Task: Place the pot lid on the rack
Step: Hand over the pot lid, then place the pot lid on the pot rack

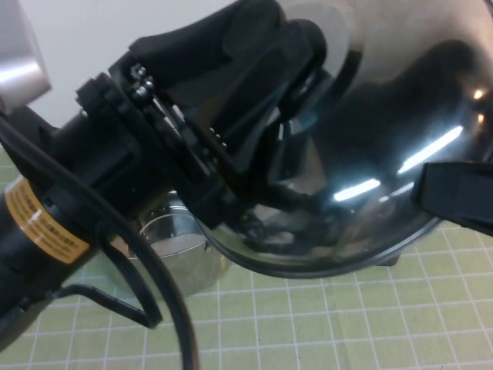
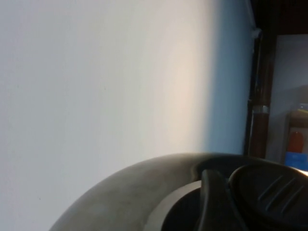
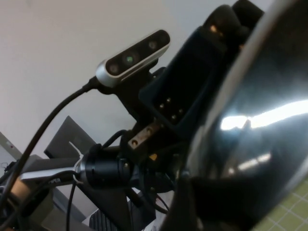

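Observation:
The pot lid (image 1: 385,131), shiny steel, is held high up close to the high camera and fills the upper right of that view. My left gripper (image 1: 296,58) is shut on its black knob (image 1: 308,35). In the left wrist view the lid's dome (image 2: 125,192), the knob (image 2: 274,192) and one finger (image 2: 216,202) show. My right gripper (image 1: 456,196) is at the lid's right rim; in the right wrist view it lies against the lid (image 3: 260,96). The rack is hidden.
The deep steel pot (image 1: 179,250) stands open on the green gridded mat (image 1: 331,324), below the left arm (image 1: 54,208). The left arm's black cable (image 1: 166,297) hangs in front of the pot. A white wall is behind.

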